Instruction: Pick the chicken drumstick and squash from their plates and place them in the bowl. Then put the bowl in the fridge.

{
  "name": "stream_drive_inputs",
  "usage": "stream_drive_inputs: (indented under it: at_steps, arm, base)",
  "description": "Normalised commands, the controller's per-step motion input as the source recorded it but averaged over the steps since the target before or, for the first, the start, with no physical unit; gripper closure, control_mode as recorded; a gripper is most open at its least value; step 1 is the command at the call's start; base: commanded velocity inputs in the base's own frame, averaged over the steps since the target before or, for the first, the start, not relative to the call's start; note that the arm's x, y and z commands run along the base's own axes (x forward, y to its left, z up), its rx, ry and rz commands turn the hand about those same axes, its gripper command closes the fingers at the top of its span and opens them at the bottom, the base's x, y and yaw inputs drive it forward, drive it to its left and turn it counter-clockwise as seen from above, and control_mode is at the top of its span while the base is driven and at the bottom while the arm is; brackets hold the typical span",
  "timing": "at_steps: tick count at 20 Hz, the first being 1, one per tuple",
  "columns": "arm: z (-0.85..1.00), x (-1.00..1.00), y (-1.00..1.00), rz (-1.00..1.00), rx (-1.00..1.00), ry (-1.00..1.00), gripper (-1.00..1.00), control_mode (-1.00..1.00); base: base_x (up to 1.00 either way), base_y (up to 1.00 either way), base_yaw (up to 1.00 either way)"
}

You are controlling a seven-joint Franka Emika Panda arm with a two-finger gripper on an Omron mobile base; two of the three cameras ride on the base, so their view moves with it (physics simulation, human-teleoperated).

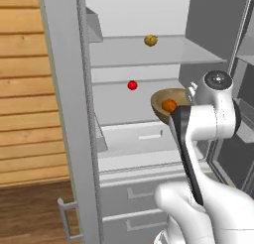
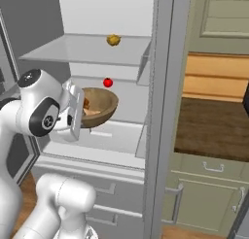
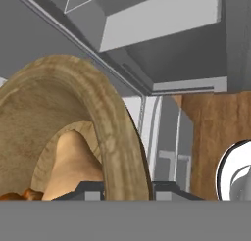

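The gripper (image 3: pixel 126 190) is nearly closed, its 2 fingers clamped on the thick rim of the bowl (image 3: pixel 105 132). The squash (image 3: pixel 73 164) and chicken drumstick (image 1: pixel 169 105) lie inside the bowl, just beside the fingers, within the open fridge (image 1: pixel 149 54).

A kitchen, seen from in front of an open fridge.

You are looking into a tall light-grey fridge (image 1: pixel 67 114) with a white inside, glass shelves (image 1: pixel 154 52) and drawers (image 1: pixel 136 136) below. Food sits on the shelves: a red tomato (image 1: pixel 132 85) and a yellow-brown knobbly ball (image 1: pixel 151 40). In the right base view you see green cabinets (image 2: pixel 204 199) with handles under a dark wooden desk (image 2: pixel 214 128), and wood-plank walling (image 1: pixel 22 89) to the fridge's right.
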Motion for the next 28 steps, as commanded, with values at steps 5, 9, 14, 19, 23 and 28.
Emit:
stream_drive_inputs:
  at_steps: [5,9,14,19,23,28]
  arm:
    - [0.00,0.00,0.00,0.00,0.00,0.00,1.00,1.00]
    - [0.00,0.00,0.00,0.00,0.00,0.00,1.00,1.00]
    - [0.00,0.00,0.00,0.00,0.00,0.00,1.00,1.00]
    - [-0.25,0.19,-0.08,0.00,0.01,0.00,1.00,-1.00]
    - [-0.48,0.79,-0.22,0.00,0.00,0.00,1.00,-1.00]
    - [-0.54,0.95,-0.06,0.00,0.00,0.00,1.00,-1.00]
  base:
    - [0.61,0.00,0.07]
    - [0.39,0.00,0.05]
    - [0.08,0.00,0.04]
    - [0.01,-0.01,0.00]
    - [0.00,0.00,0.00]
    - [0.00,0.00,0.00]
